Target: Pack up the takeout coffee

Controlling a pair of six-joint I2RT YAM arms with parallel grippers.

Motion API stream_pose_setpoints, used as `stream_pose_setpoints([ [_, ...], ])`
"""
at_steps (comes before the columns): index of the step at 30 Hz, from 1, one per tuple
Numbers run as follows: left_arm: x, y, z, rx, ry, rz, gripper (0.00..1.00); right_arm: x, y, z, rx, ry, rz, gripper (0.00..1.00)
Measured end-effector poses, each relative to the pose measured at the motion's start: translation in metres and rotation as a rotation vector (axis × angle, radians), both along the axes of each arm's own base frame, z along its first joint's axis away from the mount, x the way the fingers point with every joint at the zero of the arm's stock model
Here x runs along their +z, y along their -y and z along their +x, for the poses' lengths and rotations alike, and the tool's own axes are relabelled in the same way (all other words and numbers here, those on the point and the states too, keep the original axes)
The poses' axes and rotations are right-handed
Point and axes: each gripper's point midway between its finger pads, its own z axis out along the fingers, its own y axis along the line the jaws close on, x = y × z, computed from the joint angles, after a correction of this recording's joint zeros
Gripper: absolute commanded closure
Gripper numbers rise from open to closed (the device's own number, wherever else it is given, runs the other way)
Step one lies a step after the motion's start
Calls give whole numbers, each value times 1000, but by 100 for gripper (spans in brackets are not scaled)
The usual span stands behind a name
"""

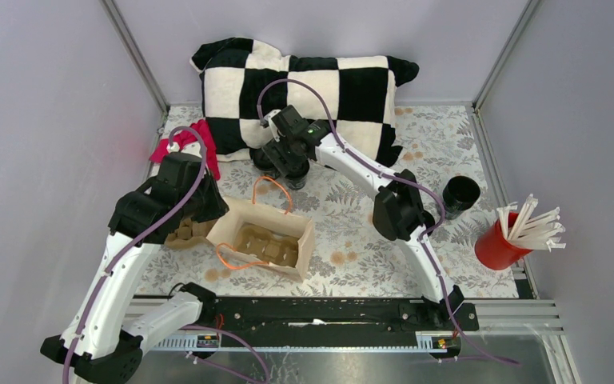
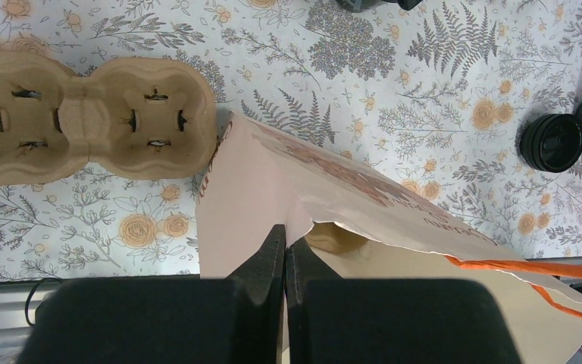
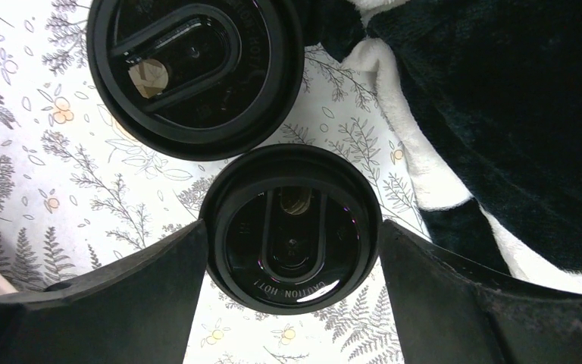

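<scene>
Two takeout coffee cups, black with black sip lids, stand side by side on the floral cloth next to the pillow. My right gripper (image 3: 292,231) is open and straddles the nearer cup (image 3: 333,227), with one finger (image 3: 159,280) close against each side of the lid. The other cup (image 3: 195,72) stands just beyond it. In the top view the gripper (image 1: 288,164) hides most of both cups. My left gripper (image 2: 285,243) is shut on the rim of the tan paper bag (image 2: 273,182), which has a brown pulp carrier (image 1: 268,244) inside it.
A second pulp carrier (image 2: 83,117) lies left of the bag. A lidless black cup (image 1: 460,194) and a red cup (image 1: 496,248) of white straws (image 1: 532,224) stand at the right. A checkered pillow (image 1: 344,88) and a red cloth (image 1: 182,148) lie at the back.
</scene>
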Motion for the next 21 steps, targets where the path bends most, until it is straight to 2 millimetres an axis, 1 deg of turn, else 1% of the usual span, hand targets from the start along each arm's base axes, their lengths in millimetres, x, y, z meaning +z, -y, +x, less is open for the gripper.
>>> stream_pose_setpoints([
  [5, 0, 0, 0, -1, 2, -2, 100, -2, 4, -1, -4, 5, -28, 12],
  [9, 1, 1, 1, -2, 3, -4, 100, -2, 4, -1, -4, 4, -29, 17],
  [17, 1, 1, 1, -3, 4, -5, 100, -7, 3, 0, -3, 1, -31, 15],
  [21, 1, 1, 1, -3, 3, -5, 100, -7, 2, 0, -3, 1, -30, 19],
])
